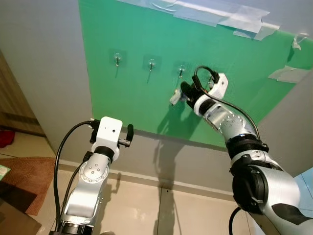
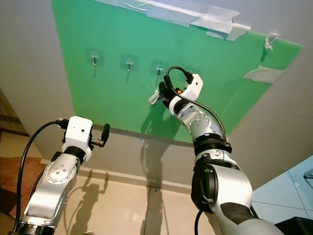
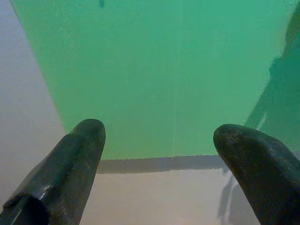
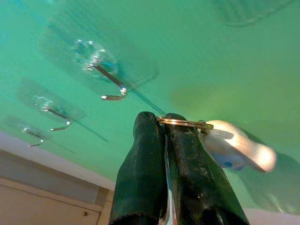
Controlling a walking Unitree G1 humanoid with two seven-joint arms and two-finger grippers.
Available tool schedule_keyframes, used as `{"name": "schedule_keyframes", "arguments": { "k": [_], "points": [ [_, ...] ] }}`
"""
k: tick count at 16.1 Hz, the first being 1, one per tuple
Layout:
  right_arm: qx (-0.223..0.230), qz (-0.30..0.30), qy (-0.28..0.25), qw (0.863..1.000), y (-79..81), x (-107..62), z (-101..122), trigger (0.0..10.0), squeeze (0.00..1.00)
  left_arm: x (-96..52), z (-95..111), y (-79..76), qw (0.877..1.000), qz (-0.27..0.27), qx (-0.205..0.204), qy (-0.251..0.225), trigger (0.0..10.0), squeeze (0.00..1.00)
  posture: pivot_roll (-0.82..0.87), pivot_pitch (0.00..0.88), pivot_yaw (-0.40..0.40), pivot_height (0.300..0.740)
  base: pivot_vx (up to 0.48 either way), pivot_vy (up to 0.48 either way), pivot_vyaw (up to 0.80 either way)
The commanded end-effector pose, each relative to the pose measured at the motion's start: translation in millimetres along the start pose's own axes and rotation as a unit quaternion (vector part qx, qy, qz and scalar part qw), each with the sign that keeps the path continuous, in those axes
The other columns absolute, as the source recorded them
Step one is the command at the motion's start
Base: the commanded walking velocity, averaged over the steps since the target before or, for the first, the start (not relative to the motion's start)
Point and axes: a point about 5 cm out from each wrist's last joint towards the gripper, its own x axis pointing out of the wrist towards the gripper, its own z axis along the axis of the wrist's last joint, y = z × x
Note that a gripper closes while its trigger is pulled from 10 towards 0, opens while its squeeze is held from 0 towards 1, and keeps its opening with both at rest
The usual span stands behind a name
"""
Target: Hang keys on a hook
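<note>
A: Where's the right arm?

B: Raised and stretched up toward the green board (image 1: 146, 93) on the wall, elbow low, wrist bent to the board. The right gripper (image 4: 165, 123) has its two black fingers (image 4: 143, 164) pressed together on a gold key ring (image 4: 183, 123), so it is holding the keys (image 1: 176, 97).

A: And the keys against the hooks?

B: Four clear hooks sit in a row on the board. The keys hang just below the third hook (image 1: 181, 70) from the left, at about 7 o'clock from it in the head view, near but not on it. In the right wrist view that hook (image 4: 105, 77) lies at about 10 o'clock from the ring, with a gap between; a pale tag (image 4: 236, 146) hangs off the ring's far side.

A: The left arm?

B: Bent up low at the left, forearm rising, left gripper (image 3: 159, 140) pointing at the board's lower edge. Its fingers (image 3: 75, 159) stand wide apart, holding nothing.
</note>
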Motion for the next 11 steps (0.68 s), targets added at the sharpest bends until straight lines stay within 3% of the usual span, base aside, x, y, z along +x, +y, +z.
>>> {"name": "schedule_keyframes", "arguments": {
  "k": [1,3,7,11],
  "points": [
    [0.005,-0.013,-0.015,1.000,-9.4,-4.5,4.0,0.0,0.00,-2.1,0.9,-2.6,1.000,-0.003,0.000,0.001,10.0,0.00,0.08,0.054,-0.150,0.740,0.000,0.000,0.00],
    [-0.015,-0.012,-0.007,1.000,-9.7,-4.2,0.7,0.0,0.00,-2.5,0.7,-2.6,1.000,-0.002,0.000,0.002,10.0,0.00,0.08,0.056,-0.150,0.740,0.000,0.000,0.00],
    [-0.119,0.039,0.013,0.992,9.6,1.4,-0.9,0.0,0.00,-2.9,0.4,-2.4,1.000,-0.001,0.001,0.002,10.0,0.00,0.08,0.057,-0.154,0.740,0.000,0.000,0.00],
    [-0.256,0.087,0.026,0.962,29.3,5.4,-0.9,0.0,0.00,-3.4,0.3,-2.0,1.000,0.001,0.000,0.003,10.0,0.00,0.08,0.058,-0.154,0.740,0.000,0.000,0.00]
  ]
}}
